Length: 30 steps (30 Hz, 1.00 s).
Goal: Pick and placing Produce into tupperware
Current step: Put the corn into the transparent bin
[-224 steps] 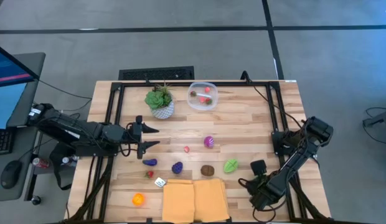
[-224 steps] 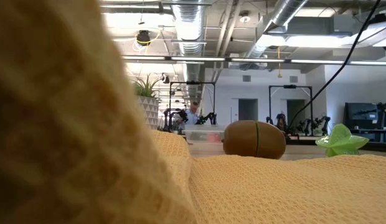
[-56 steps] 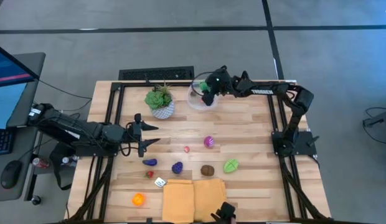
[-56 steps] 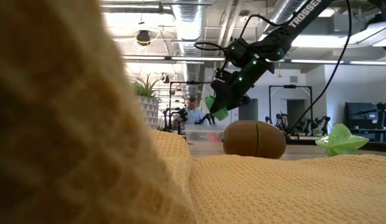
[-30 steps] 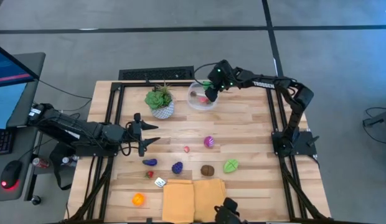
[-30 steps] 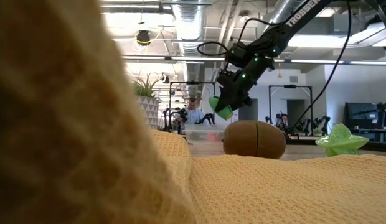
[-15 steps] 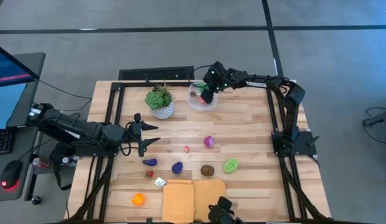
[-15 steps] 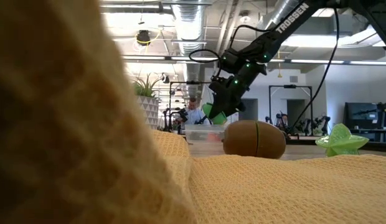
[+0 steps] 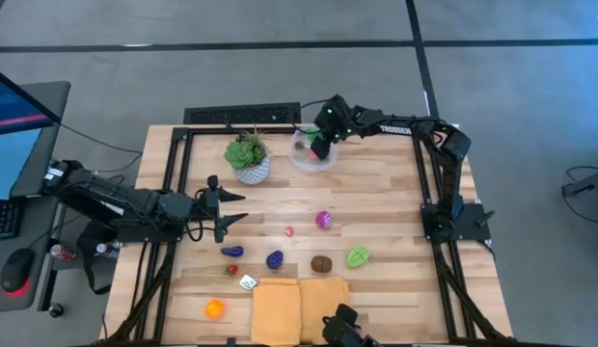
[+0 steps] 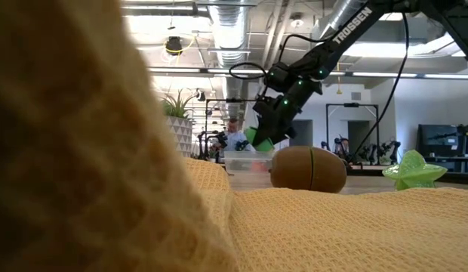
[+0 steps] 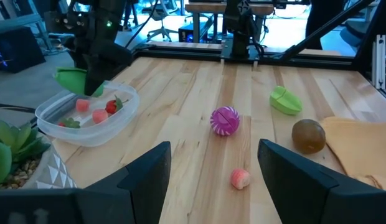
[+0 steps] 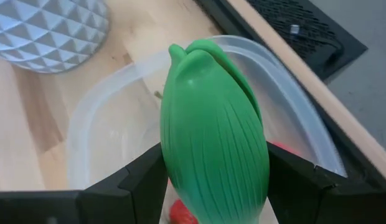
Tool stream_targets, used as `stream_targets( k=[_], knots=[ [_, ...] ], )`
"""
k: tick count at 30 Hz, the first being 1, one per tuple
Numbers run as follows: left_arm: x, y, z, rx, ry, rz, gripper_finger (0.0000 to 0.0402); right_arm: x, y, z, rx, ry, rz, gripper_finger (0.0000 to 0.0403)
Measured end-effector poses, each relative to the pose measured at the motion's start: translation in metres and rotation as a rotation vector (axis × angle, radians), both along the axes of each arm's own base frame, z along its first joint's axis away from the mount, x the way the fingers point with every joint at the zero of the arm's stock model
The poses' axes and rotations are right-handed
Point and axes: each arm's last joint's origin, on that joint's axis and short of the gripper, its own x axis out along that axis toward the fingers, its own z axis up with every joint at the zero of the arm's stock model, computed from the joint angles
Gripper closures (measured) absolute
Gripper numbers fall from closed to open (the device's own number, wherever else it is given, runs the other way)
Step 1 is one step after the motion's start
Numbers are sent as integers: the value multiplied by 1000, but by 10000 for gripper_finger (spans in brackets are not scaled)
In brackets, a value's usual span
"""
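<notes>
Tupperware [image 9: 312,154] on wooden table [image 9: 376,193]; right jaws clamp green produce [image 12: 211,130], left jaws apart.

White capitals reading "TROSSEN" are showing along the right arm [image 10: 347,25] in the low view, on the link sloping up and away behind the right gripper [image 10: 263,140]; in the high view the same lettering is appearing on the arm's link beyond that gripper, too small to make out; no other text is showing legibly
</notes>
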Motion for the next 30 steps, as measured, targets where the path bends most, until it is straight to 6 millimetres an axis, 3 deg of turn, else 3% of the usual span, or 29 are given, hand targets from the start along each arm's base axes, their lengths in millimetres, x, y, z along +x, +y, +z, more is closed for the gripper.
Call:
stream_targets(
  k=[30],
  knots=[
    [0,0,-1,-4,5,4,168,-2,-1,1,6,-9,26,146]
  ],
)
